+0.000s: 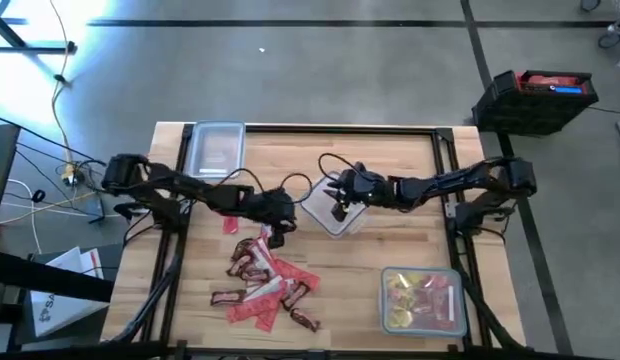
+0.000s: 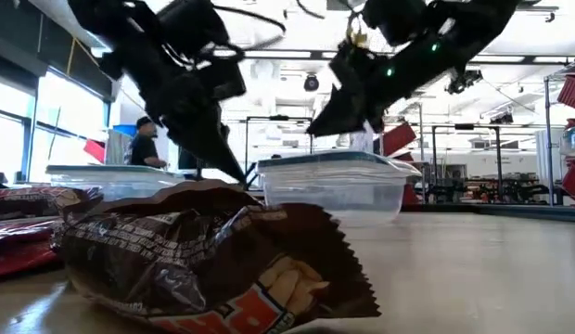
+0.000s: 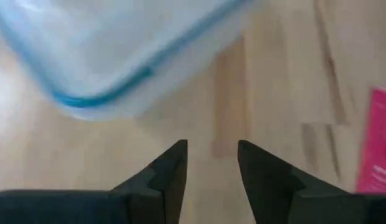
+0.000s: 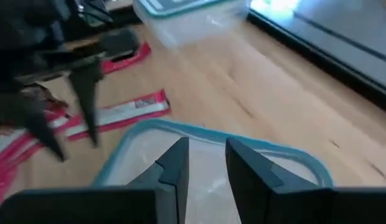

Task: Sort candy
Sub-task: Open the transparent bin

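While the high view lays out the whole bench (image 1: 410, 255), the low view shows mostly one dark brown wrapper (image 2: 209, 264) close up. From above, the candy (image 1: 262, 282) lies in a loose heap near the bench's front edge, left of centre: red packets and brown bars pointing every way, with no shared long axis. One red packet (image 1: 230, 224) lies apart, just behind the heap.

The left hand (image 1: 277, 236) hangs just above the heap's rear side, its fingers (image 3: 171, 177) parted and empty over bare wood. The right hand (image 1: 340, 212) hovers over the clear middle container (image 1: 335, 222) at the bench's centre, fingers (image 4: 174, 165) slightly apart, holding nothing.

Only the high view shows a container (image 1: 422, 300) with yellow and red sweets at the front right corner; another (image 1: 214, 150) container stands at the rear left.
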### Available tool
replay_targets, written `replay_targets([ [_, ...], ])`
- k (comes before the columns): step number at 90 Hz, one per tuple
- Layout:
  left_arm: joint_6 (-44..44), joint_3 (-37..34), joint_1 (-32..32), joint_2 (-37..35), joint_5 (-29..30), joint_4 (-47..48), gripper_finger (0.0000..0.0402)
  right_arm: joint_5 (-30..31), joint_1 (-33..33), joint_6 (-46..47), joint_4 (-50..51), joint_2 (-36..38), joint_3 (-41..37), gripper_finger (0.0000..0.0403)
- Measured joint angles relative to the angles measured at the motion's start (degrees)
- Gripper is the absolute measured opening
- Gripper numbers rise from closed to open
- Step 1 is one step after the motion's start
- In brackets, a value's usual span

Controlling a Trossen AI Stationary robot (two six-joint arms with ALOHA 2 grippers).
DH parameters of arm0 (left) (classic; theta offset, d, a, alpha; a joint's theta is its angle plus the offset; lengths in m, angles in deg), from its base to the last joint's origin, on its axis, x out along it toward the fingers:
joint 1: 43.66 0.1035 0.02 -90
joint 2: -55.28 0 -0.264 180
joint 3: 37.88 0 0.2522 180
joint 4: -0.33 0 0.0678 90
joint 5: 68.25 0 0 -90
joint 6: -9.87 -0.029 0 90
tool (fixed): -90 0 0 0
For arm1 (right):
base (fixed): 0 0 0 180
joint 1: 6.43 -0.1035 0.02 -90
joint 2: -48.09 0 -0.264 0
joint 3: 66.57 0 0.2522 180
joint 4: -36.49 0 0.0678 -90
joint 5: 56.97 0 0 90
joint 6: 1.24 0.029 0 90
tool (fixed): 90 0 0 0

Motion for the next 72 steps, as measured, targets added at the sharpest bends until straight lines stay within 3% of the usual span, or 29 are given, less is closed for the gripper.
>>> replay_targets([
  [16, 0.0, -5.1, 3.0, 2.5, -6.8, -12.4, 0.0126, 6.2, -3.5, 2.9, 4.5, -0.3, 0.1, 0.0075],
  [42, 1.5, -7.3, 5.5, 13.6, -9.2, -32.1, 0.0126, 12.5, -6.2, 9.6, 0.0, -7.0, 0.1, 0.0075],
  [72, 2.4, -7.3, 5.5, 15.9, -6.2, -35.4, 0.0126, 14.2, -5.6, 11.0, -2.6, -13.9, 0.4, 0.0075],
])
